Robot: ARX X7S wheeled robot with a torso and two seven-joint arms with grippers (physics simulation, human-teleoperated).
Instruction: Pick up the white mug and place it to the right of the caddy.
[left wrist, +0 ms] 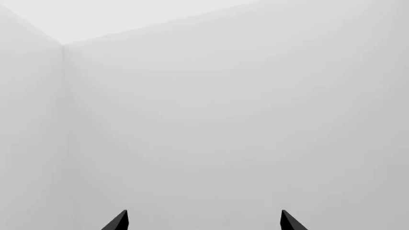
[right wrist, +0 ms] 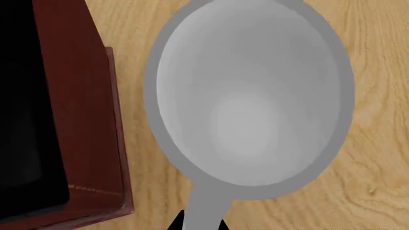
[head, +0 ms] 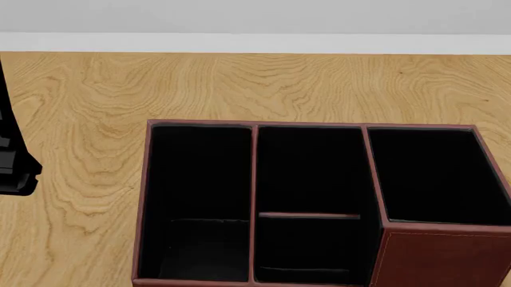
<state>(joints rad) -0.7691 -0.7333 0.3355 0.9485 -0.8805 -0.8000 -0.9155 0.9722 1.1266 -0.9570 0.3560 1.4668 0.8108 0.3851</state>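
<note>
White mug [right wrist: 249,105] upright on table [head: 96,95], just beside caddy [head: 319,203], apart from its wall.

Even, bright, diffuse render light; sharp focus, no glare; caddy [head: 415,251] compartments near-black inside

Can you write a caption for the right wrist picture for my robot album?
Looking down into the white mug beside the brown caddy on a wooden table.

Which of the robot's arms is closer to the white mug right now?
The right. Its wrist camera looks straight down into the white mug, which stands beside the caddy. The left gripper faces only bare white walls, no mug in sight.
</note>
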